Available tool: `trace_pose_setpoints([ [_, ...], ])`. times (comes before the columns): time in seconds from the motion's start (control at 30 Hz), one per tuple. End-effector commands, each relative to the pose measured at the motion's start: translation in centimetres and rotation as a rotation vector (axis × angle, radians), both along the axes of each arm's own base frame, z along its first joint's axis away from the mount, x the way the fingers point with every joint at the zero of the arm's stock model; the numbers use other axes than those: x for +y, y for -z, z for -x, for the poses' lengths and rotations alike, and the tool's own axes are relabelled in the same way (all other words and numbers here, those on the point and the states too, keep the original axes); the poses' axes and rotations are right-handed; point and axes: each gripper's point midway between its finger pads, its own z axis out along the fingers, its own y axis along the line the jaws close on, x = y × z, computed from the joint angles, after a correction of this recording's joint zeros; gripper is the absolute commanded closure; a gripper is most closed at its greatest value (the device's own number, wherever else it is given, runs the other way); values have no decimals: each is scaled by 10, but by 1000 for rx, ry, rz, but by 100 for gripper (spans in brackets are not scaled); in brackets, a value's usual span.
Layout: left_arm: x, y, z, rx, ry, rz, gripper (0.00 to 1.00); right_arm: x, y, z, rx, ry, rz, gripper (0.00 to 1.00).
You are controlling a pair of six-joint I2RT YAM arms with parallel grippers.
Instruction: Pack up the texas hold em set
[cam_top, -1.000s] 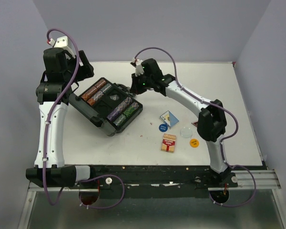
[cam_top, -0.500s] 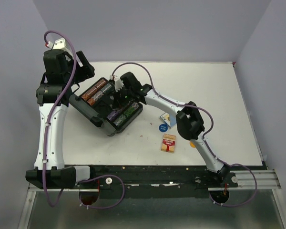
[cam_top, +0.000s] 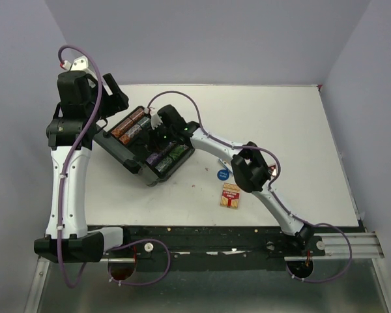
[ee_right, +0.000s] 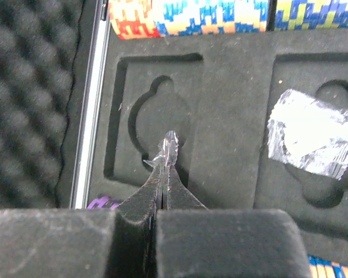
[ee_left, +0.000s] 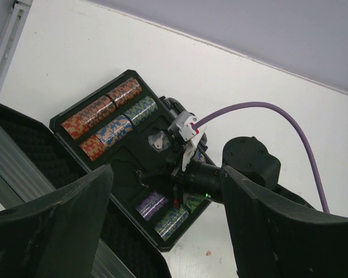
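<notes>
Right wrist view: the right gripper [ee_right: 165,171] has its jaws pinched fully together on a thin clear piece [ee_right: 169,145], seen edge-on. Probably a crumpled bit of clear wrap, can't swear to it. It hangs just over an empty recess [ee_right: 140,116] in the foam of the black case [ee_right: 232,133]. The next recess has some crumpled clear wrap [ee_right: 310,136] in it, and a row of poker chips [ee_right: 214,14] sits just beyond.

My take: go lower till the piece is nearly on the foam, centre it on the round cut-out, open only a little, then pull straight up so nothing gets flicked out.

Left gripper [ee_left: 165,171] is wide open, holding nothing, above the case. Red card deck [cam_top: 231,195] and blue button [cam_top: 222,174] sit out on the worktop [cam_top: 280,117].
</notes>
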Motion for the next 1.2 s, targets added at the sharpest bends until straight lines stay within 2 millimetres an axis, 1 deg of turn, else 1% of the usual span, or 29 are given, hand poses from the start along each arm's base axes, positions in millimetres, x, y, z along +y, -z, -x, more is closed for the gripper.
trace_pose_setpoints([
  [0.0, 4, -1, 14, 10, -27, -5, 18, 13, 10, -11, -37, 32, -12, 99],
  [0.1, 3, 1, 13, 16, -23, 1, 18, 16, 17, -7, -26, 26, -12, 99],
  [0.23, 2, 0, 12, 13, -21, 7, 18, 20, 26, -1, -12, 9, -12, 99],
  [0.47, 1, 1, 11, 18, -20, 10, 18, 27, 35, -2, 2, 9, -33, 99],
  [0.53, 2, 0, 12, 16, -21, 8, 18, 28, 40, -2, 9, 14, -31, 99],
  [0.7, 1, 2, 13, 21, -19, 7, 18, 28, 45, -5, 12, 25, -31, 99],
  [0.8, 2, 2, 14, 19, -22, 3, 18, 27, 45, -6, 9, 35, -24, 99],
  [0.83, 3, 0, 15, 16, -25, 2, 18, 27, 46, -7, 7, 37, -21, 97],
  [0.87, 3, 1, 15, 16, -25, -2, 18, 27, 46, -7, 7, 38, -20, 92],
  [0.93, 4, -2, 17, 10, -26, -7, 18, 27, 44, -7, 4, 39, -20, 79],
  [1.03, 4, -3, 18, 5, -28, -12, 18, 27, 40, -8, 3, 37, -28, 64],
  [1.1, 5, -3, 19, 6, -30, -14, 18, 29, 36, -8, -2, 34, -35, 59],
  [1.17, 6, -4, 19, 5, -33, -15, 18, 30, 31, -9, -3, 33, -42, 57],
])
